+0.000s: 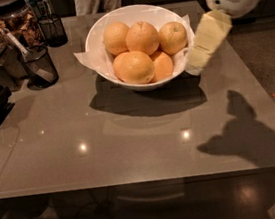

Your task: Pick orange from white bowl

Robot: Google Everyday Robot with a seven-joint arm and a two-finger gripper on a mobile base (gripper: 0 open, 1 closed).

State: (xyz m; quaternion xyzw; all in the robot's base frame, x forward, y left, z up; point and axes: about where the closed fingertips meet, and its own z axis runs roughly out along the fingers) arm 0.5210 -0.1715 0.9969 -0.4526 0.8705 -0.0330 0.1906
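Pale claw beside white bowl, orange inside

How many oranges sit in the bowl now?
6 round oranges in the glossy white bowl: three behind; three in front. More may hide beneath. Pale gripper at right rim.

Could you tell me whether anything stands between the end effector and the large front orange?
Yes: the end effector hangs beside the white bowl, at its right rim; that rim, the paper lining and a smaller orange lie between it and the orange.
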